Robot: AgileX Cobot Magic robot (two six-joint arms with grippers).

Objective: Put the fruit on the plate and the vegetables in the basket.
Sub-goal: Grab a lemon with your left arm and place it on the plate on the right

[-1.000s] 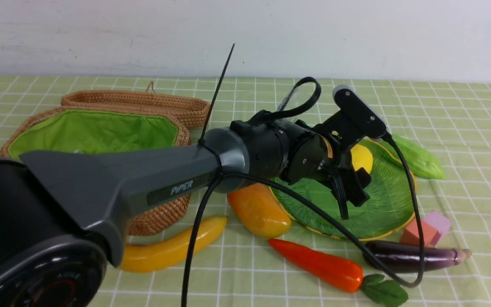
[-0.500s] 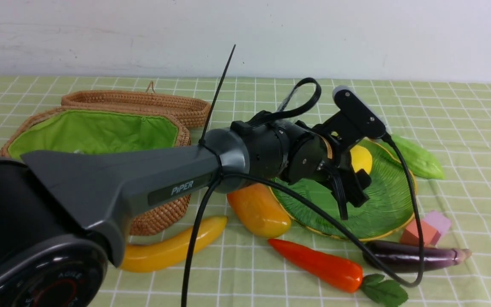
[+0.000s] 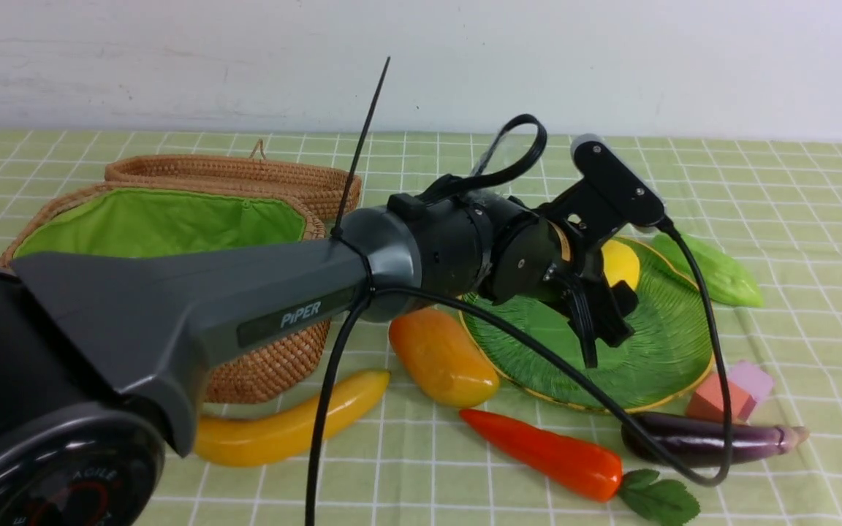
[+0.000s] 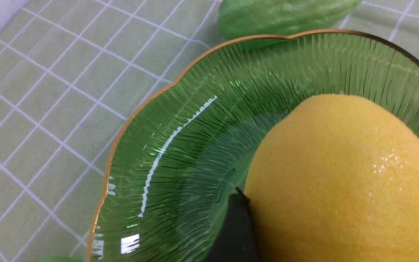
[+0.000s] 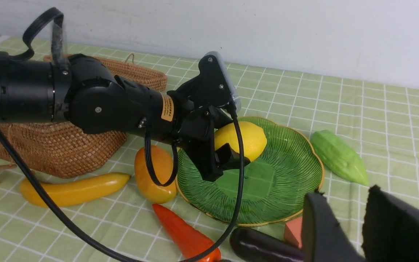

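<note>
Backing the left tool (image 3: 615, 307) off the lemon (image 3: 620, 264) looks the riskiest move from here. Its jaws are spread wide around the fruit. The one finger (image 4: 233, 233) that shows lies against or just beside the skin, and the other is hidden behind the lemon. A sideways or tilted retreat could nudge this round, glossy thing and roll it over the low rim of the plate (image 3: 655, 365). The lemon sits on the half of the plate nearer the tabletop's far edge, close to that rim. The arm's hanging cable (image 3: 726, 431) droops across the eggplant (image 3: 764, 438) and could drag it. The mango (image 3: 441, 356) lies just beside the plate toward the left edge, and the banana (image 3: 282, 429) lies nearer the front edge by the basket (image 3: 267, 369). The right tool (image 5: 363, 222) shows only in its own wrist view, its jaws a little apart with nothing between them.
</note>
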